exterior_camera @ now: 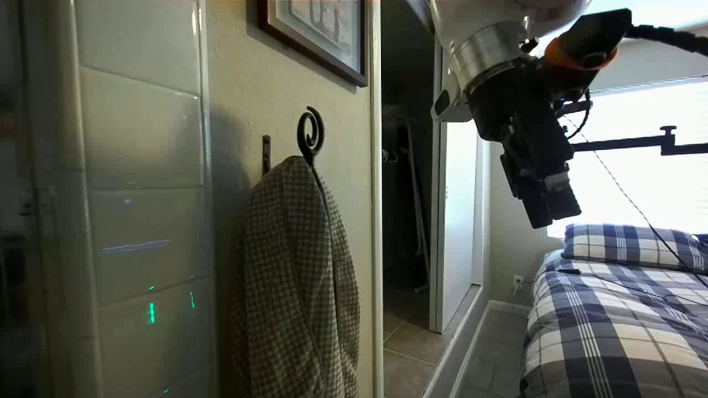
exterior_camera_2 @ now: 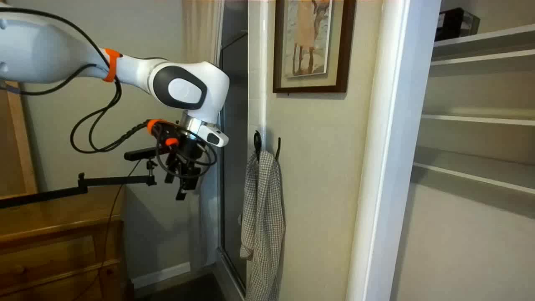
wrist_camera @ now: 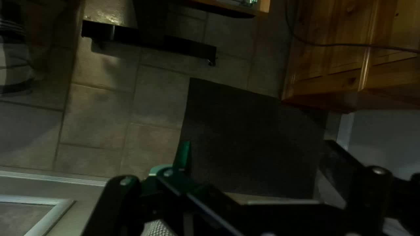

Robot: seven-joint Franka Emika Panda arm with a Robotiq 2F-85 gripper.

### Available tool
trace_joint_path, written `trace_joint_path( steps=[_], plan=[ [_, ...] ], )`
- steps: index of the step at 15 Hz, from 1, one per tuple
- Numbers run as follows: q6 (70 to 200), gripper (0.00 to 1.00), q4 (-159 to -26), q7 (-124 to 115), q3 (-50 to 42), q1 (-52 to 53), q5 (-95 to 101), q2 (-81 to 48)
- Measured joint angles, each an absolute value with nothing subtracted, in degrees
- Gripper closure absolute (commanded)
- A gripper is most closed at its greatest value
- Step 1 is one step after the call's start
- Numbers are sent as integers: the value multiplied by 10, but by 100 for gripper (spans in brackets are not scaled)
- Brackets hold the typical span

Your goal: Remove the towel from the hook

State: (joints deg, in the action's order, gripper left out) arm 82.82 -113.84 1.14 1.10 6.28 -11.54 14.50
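The beige-and-olive checked towel (exterior_camera: pixel 298 265) hangs limp from the black hook (exterior_camera: pixel 311 132) on the wall. The hook's curled top stands above the cloth; its lower part is hidden under it. The towel (exterior_camera_2: pixel 265 209) and hook (exterior_camera_2: pixel 257 142) also show in an exterior view. A small patch of towel (wrist_camera: pixel 159 228) shows at the bottom of the wrist view. My gripper (exterior_camera: pixel 553 213) points down, apart from the towel, out in the room at about hook height. In the wrist view the gripper (wrist_camera: pixel 257 149) has its fingers wide apart with nothing between them.
A framed picture (exterior_camera_2: pixel 315 46) hangs on the wall above the hook. A doorway trim (exterior_camera: pixel 376 221) stands beside the towel. A bed with plaid bedding (exterior_camera: pixel 619 320), a wooden dresser (exterior_camera_2: pixel 58 242) and a black camera arm (exterior_camera_2: pixel 117 181) are nearby. A dark mat (wrist_camera: pixel 246 141) lies below.
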Motion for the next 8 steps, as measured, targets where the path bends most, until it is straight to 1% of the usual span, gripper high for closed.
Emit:
trace_joint_path(
  steps=[8],
  plan=[
    [836,0,-1138,13,11,60,-111,145]
  ],
)
